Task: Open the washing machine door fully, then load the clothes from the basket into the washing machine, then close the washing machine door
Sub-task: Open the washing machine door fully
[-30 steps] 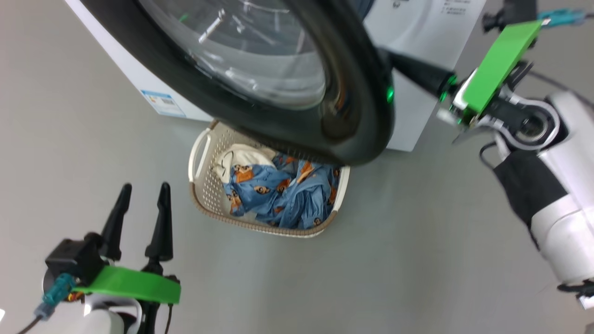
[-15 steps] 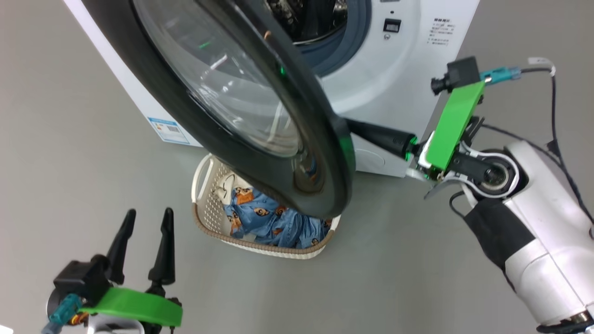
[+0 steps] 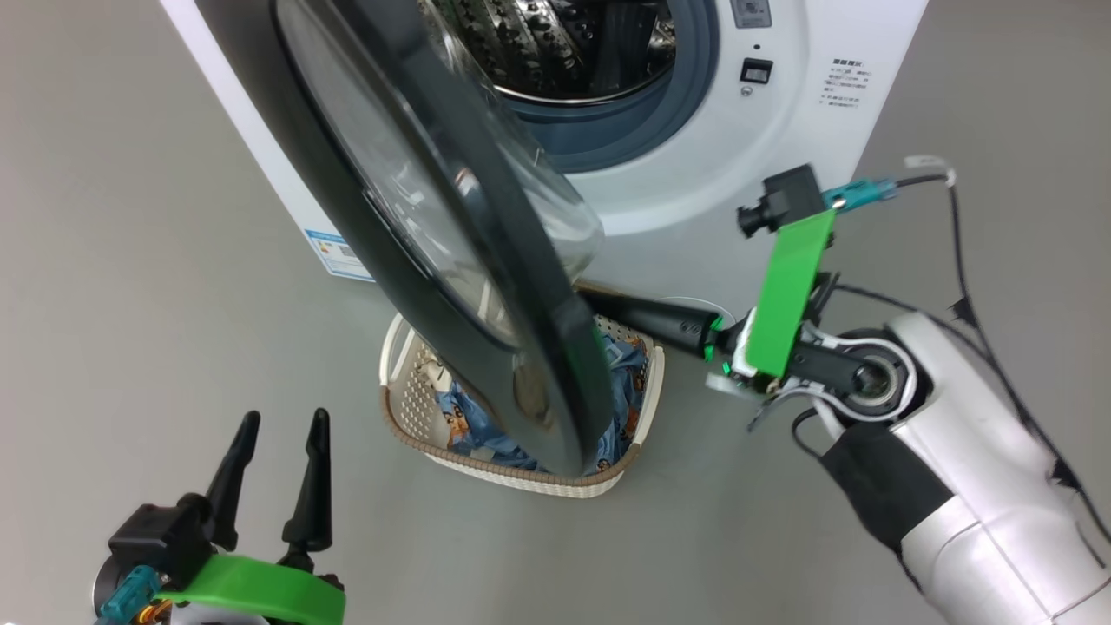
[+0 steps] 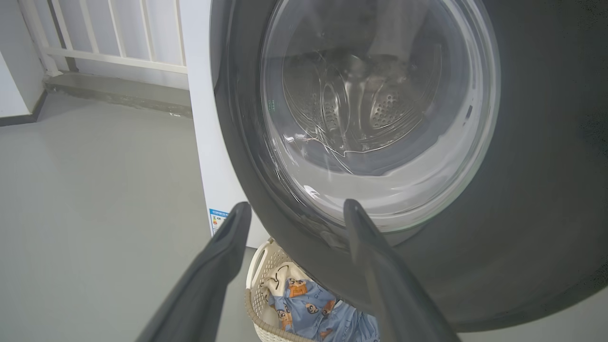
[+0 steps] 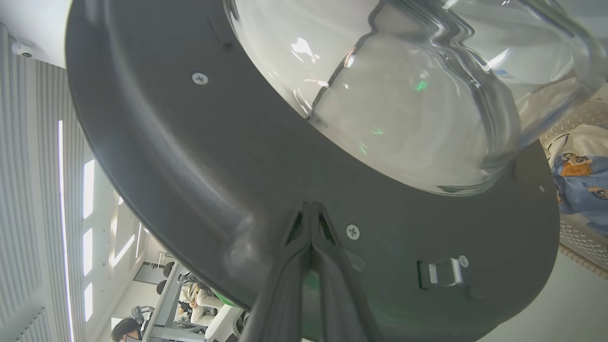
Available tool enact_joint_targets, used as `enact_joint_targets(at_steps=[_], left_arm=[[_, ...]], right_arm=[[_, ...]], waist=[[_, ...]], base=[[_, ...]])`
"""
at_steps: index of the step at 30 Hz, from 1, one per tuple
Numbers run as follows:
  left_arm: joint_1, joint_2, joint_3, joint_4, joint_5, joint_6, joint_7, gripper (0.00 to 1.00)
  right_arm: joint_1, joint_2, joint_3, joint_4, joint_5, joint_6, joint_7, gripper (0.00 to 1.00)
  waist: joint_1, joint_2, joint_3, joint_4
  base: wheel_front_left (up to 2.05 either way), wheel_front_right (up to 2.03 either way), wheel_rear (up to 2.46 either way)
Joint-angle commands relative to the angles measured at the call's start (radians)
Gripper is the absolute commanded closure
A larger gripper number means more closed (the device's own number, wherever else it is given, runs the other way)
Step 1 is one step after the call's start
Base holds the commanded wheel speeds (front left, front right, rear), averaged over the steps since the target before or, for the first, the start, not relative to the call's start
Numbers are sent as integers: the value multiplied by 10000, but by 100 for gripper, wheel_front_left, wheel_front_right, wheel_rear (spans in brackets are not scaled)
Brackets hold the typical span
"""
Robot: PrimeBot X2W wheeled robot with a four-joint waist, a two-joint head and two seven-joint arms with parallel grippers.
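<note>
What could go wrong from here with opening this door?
1. The shut right gripper only presses its tips on the smooth inner face of the washing machine door, so it may slip off.
2. The door hangs over the basket and might catch its rim.
3. The open left gripper hovers on the door's outer side, so the door may hit it.

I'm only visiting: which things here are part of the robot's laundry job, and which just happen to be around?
Part of the job: washing machine door, washing machine, basket, clothes.
Just around: white railing, people at a desk, small wall camera.
</note>
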Motion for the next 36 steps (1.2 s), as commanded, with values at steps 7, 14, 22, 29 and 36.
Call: enact_joint_targets(at_steps=[7, 14, 22, 29, 36], left_arm=[[-112, 109, 362, -238, 123, -16, -65, 0], [-109, 125, 394, -269, 83, -16, -65, 0], [-197, 306, 210, -227, -86, -16, -65, 0], [-166, 522, 201, -153, -293, -16, -65, 0], [-41, 647, 216, -218, -357, -16, -65, 0]], right_arm=[[375, 601, 335, -517, -6, 16, 178, 100], [498, 714, 305, -526, -85, 16, 131, 100], [681, 579, 99, -518, -311, 16, -342, 2], [1190, 261, 23, -601, -512, 16, -820, 0], [1684, -70, -31, -741, -644, 16, -1336, 0]], waist=[[0, 0, -38, 129], [0, 0, -37, 87], [0, 0, -110, -226], [0, 0, -285, -653], [0, 0, -393, -1023]], base=[[0, 0, 0], [0, 0, 0], [0, 0, 0], [0, 0, 0], [0, 0, 0]])
